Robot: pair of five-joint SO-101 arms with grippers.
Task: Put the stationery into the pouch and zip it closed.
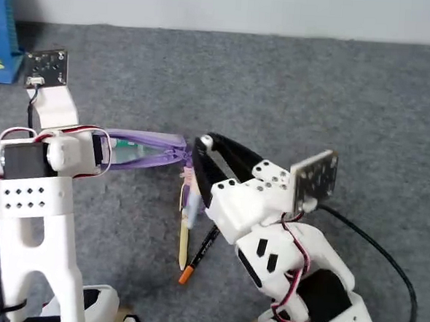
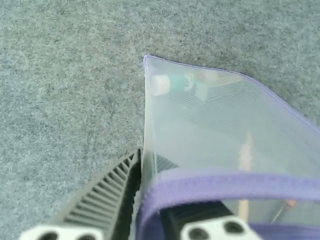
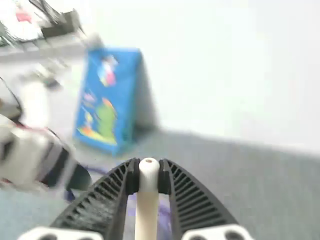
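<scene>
My left gripper (image 1: 110,151) is shut on one end of a clear pouch (image 1: 146,152) with a purple zip band, holding it off the grey table. In the left wrist view the pouch (image 2: 210,130) hangs in front of the black fingers (image 2: 107,205), and a green and white item (image 2: 175,82) lies inside at its far end. My right gripper (image 1: 199,149) sits at the pouch's other end, shut on a cream stick (image 1: 183,236) that hangs down from its fingertips. The right wrist view shows that stick (image 3: 148,192) clamped between the black fingers (image 3: 112,197). A black pencil (image 1: 203,250) with an orange end lies beside it.
A blue printed box (image 1: 2,35) stands at the back left of the grey table (image 1: 314,94), against a white wall, and shows again as the blue box (image 3: 112,100) in the right wrist view. A black cable (image 1: 384,259) trails off to the right.
</scene>
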